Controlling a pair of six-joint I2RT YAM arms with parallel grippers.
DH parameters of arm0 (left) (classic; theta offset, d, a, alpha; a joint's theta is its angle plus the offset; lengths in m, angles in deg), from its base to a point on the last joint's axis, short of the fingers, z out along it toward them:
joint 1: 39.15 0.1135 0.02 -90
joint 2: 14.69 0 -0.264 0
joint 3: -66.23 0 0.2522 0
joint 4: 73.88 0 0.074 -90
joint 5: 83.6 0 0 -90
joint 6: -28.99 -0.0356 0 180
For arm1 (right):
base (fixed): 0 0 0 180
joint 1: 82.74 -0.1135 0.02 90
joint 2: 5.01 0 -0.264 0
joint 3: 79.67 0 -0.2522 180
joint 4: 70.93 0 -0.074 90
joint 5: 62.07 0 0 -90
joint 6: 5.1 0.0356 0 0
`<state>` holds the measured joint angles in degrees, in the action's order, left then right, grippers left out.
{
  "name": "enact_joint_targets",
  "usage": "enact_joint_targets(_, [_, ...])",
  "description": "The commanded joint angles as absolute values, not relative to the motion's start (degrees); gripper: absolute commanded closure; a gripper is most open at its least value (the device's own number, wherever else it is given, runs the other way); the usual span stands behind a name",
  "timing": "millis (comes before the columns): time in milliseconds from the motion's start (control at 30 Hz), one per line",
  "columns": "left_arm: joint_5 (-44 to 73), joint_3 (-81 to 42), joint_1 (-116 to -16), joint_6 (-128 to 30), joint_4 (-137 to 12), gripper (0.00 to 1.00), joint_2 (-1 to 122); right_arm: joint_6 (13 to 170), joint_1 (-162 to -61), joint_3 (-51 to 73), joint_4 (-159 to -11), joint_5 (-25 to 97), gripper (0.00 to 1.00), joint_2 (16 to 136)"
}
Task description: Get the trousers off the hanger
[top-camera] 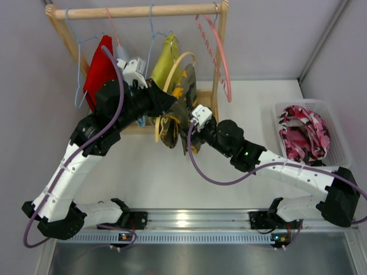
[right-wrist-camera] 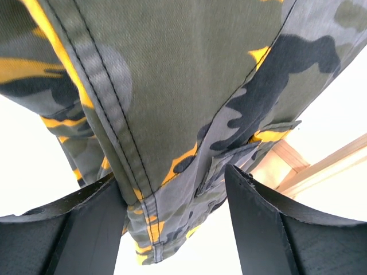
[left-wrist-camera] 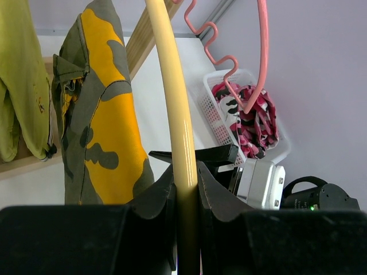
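Note:
The camouflage trousers (top-camera: 175, 123) in green, yellow and grey hang over a cream hanger (top-camera: 172, 71) below the wooden rail. My left gripper (top-camera: 165, 103) is shut on the cream hanger's bar (left-wrist-camera: 175, 103), with the camouflage pair (left-wrist-camera: 109, 126) hanging just beside it. My right gripper (top-camera: 188, 129) is open around the lower hem of the camouflage trousers (right-wrist-camera: 189, 86). The hem hangs between the two fingers (right-wrist-camera: 97, 217), against the left one and apart from the right one. The pink patterned trousers (top-camera: 304, 134) lie in the white basket (top-camera: 338, 150).
The wooden rack (top-camera: 137, 10) stands at the back. A plain red pair (top-camera: 98, 66) and a plain olive-yellow pair (top-camera: 165, 60) hang on blue hangers. An empty pink hanger (top-camera: 221, 51) hangs at the rail's right end. Grey walls close in both sides.

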<state>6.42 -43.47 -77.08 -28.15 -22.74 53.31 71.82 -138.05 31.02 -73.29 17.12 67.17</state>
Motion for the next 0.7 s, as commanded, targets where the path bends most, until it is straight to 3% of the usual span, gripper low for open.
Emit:
enact_joint_targets(0, [6.1,-47.8,-77.1,-29.8,-38.0,1.00,50.8,71.0,-137.4,31.8,-73.3,17.4,0.33,65.0])
enact_joint_targets(167, [8.2,-47.5,-77.1,-29.3,-38.0,1.00,50.9,71.5,-137.3,30.6,-72.3,14.3,0.30,66.6])
enact_joint_targets(667, [8.3,-46.5,-77.1,-27.8,-38.0,1.00,51.0,81.6,-137.4,18.5,-73.8,10.5,0.11,74.8])
